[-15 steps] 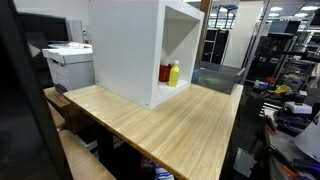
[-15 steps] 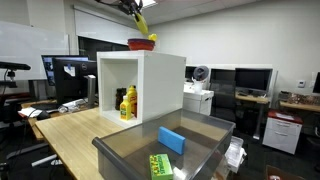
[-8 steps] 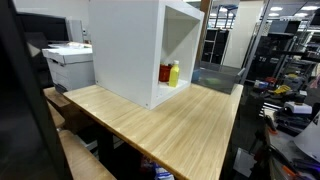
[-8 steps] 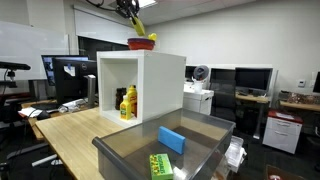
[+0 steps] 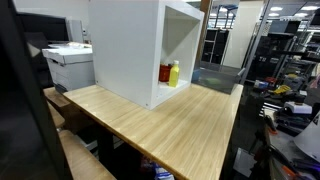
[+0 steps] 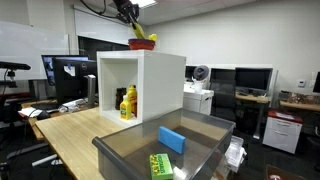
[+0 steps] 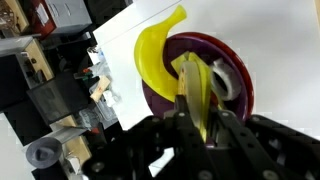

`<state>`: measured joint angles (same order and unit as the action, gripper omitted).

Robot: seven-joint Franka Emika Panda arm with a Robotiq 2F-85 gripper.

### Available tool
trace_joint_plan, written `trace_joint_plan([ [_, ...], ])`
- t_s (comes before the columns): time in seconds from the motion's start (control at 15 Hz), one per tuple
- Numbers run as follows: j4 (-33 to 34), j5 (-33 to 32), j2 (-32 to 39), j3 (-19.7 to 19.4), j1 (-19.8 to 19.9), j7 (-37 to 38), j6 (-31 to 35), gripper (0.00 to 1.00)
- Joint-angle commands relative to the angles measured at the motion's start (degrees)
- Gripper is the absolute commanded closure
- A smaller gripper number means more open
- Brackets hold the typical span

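In the wrist view my gripper [image 7: 200, 112] is shut on a thin yellow and pale thing, while a yellow banana [image 7: 160, 50] lies beside it over the edge of a dark red bowl [image 7: 235, 60]. A pale ring-shaped thing [image 7: 226, 80] lies inside the bowl. The bowl [image 6: 143, 44] stands on top of a white open-fronted cabinet [image 6: 150, 85]. In an exterior view the gripper [image 6: 131, 16] hangs just above the bowl, with the held thing reaching down to its rim. Whether the held thing touches the bowl I cannot tell.
Yellow and red bottles [image 6: 127, 103] stand inside the cabinet [image 5: 125, 50] on the wooden table [image 5: 170, 125]. A clear bin [image 6: 165, 150] in front holds a blue block [image 6: 171, 139] and a green item [image 6: 160, 165]. A white box and desks with monitors surround the table.
The gripper has come down a little toward the bowl with the thin yellow and pale thing still in its grip. Nothing else has moved.
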<state>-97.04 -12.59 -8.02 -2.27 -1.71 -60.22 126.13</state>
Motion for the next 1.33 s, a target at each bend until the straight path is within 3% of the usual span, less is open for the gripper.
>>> trace_joint_plan([
  [0.0, -1.15, 1.70, -0.21, 0.15, -0.18, -2.39, 1.89, 0.95],
  [1.27, 0.54, 5.57, 1.80, 0.35, -0.38, -2.46, 5.97, 0.95],
])
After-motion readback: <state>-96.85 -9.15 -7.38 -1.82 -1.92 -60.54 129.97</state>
